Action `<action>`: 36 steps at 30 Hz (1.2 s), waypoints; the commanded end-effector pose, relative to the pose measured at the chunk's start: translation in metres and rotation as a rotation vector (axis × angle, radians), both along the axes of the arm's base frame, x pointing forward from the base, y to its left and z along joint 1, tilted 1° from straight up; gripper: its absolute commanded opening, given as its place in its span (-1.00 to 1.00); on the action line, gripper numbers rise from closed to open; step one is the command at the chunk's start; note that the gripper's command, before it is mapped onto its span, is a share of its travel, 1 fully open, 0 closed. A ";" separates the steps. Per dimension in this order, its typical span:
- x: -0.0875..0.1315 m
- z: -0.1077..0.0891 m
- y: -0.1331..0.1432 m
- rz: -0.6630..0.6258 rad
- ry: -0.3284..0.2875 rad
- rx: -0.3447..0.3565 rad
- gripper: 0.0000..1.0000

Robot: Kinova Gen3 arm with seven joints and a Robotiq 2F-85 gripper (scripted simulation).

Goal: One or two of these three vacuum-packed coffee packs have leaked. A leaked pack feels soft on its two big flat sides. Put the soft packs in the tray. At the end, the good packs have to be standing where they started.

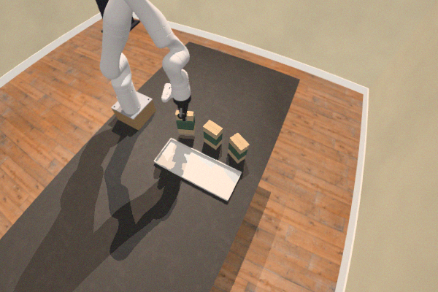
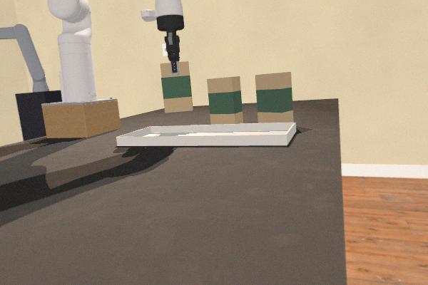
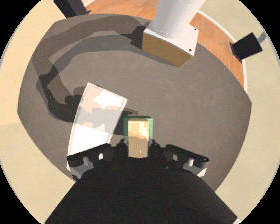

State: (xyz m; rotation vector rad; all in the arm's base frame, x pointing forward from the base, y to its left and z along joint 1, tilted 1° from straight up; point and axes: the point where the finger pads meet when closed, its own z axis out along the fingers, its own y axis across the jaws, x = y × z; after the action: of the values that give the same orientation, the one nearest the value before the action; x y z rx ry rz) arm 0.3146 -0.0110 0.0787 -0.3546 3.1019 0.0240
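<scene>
Three tan coffee packs with green bands stand in a row behind a flat white tray (image 1: 204,174) (image 2: 203,140) (image 3: 96,121). My gripper (image 1: 182,116) (image 2: 174,68) (image 3: 137,141) is shut on the top of the left pack (image 1: 186,126) (image 2: 176,87) (image 3: 139,132). It holds that pack a little above the dark table top, slightly tilted, just behind the tray's left end. The middle pack (image 1: 212,134) (image 2: 225,102) and the right pack (image 1: 238,148) (image 2: 274,100) stand upright on the table.
The arm's tan base block (image 1: 136,116) (image 2: 80,120) (image 3: 167,48) stands to the left of the packs. The dark table top (image 1: 226,84) (image 2: 214,214) ends at an edge on the right, with wooden floor (image 2: 385,228) below.
</scene>
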 end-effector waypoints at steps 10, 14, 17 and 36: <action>-0.005 0.000 -0.030 -0.002 -0.001 0.000 -0.50; -0.006 0.000 -0.039 -0.002 -0.001 0.000 -0.50; -0.009 -0.001 -0.056 -0.002 -0.001 0.000 -0.50; -0.022 -0.002 -0.133 -0.002 -0.001 0.000 -0.50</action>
State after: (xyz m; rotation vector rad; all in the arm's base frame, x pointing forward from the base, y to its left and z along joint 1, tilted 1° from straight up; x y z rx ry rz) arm 0.2944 -0.1351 0.0768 -0.3817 3.0977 0.0242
